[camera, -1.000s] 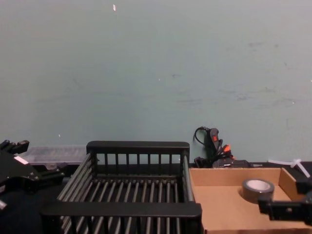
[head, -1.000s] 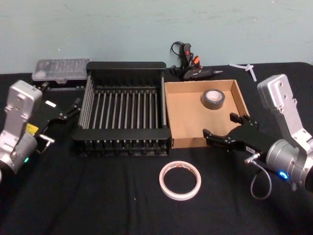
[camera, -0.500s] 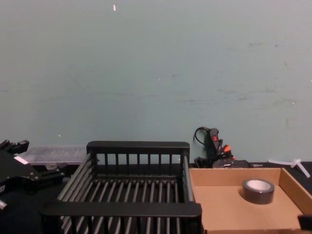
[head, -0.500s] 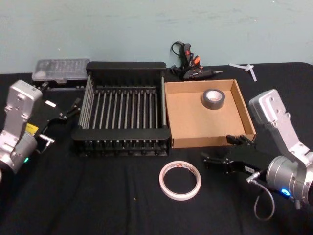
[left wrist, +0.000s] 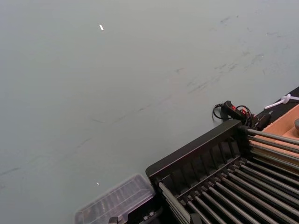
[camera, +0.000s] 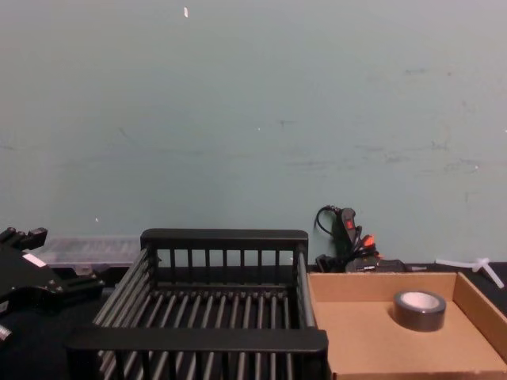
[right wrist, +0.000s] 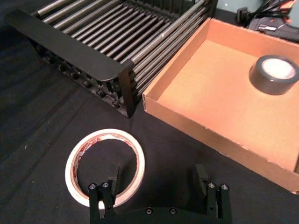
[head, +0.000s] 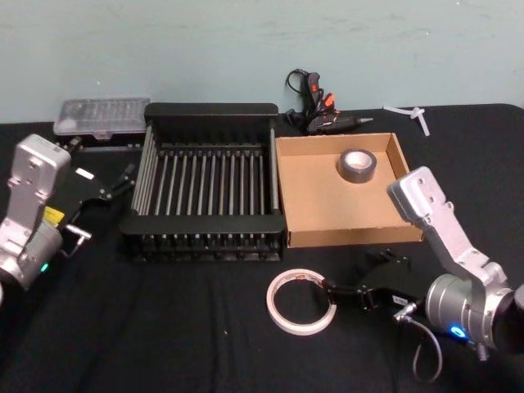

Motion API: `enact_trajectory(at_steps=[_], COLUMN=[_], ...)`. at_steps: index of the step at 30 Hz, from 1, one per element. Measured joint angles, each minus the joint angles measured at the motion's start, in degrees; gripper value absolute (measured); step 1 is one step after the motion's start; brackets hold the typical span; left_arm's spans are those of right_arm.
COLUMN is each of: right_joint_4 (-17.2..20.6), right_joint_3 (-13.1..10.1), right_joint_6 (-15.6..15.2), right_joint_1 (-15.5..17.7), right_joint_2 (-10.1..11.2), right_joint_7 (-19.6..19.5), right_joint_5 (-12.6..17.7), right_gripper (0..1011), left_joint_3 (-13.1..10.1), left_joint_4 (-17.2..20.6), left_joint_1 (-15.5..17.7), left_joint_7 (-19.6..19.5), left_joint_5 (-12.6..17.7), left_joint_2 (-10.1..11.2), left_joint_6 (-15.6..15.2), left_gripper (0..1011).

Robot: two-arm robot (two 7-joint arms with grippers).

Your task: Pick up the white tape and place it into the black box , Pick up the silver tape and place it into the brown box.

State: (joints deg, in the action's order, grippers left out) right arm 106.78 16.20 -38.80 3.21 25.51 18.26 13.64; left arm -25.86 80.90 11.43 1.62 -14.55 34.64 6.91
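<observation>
Hovering low over the black table (head: 164, 327), the right gripper (head: 352, 282) sits at the 3 o'clock side of the white tape (head: 301, 302), jaws spread wide. In the right wrist view one finger (right wrist: 110, 186) is over the ring's near edge, the other finger (right wrist: 202, 179) well outside it; nothing held. I cannot tell whether a finger touches the ring.

White tape lies flat on the table, in front of the gap between the two boxes, just beside the brown box (head: 307, 192) front wall, at 6 o'clock from the black box (head: 209, 110) right front corner.

Silver tape (head: 357, 165) lies flat inside the brown box, slightly right of the middle, 12–1 o'clock from box centre, near the back wall. In the chest view it sits at (camera: 420, 309), white core up.

Black box holds nothing; it stands touching or just beside the brown box's left wall.

Left gripper (head: 115, 184) is parked at 9 o'clock of the black box, off its left wall, fingers apart, holding nothing.

Behind the boxes: glue gun (head: 323, 115) at 12 o'clock of the brown box, clear parts case (head: 102, 115) at 10 o'clock of the black box, white plastic piece (head: 413, 115) at far right.
</observation>
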Motion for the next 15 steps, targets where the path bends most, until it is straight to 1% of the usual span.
enact_trajectory(at_steps=[5,15], right_joint_4=[-1.41,-3.16], right_joint_3=[1.11,2.69], right_joint_6=[-0.81,-1.06], right_joint_1=[-1.2,-2.69], right_joint_2=[-0.78,-1.82], right_joint_7=[0.06,0.31], right_joint_5=[-0.73,-2.68], right_gripper=[1002,1002], left_joint_3=[0.0,0.0], left_joint_4=[0.0,0.0], left_joint_1=[0.0,0.0], left_joint_7=[0.0,0.0], left_joint_5=[0.0,0.0], left_joint_2=[0.0,0.0], left_joint_6=[0.0,0.0], left_gripper=[1001,1001])
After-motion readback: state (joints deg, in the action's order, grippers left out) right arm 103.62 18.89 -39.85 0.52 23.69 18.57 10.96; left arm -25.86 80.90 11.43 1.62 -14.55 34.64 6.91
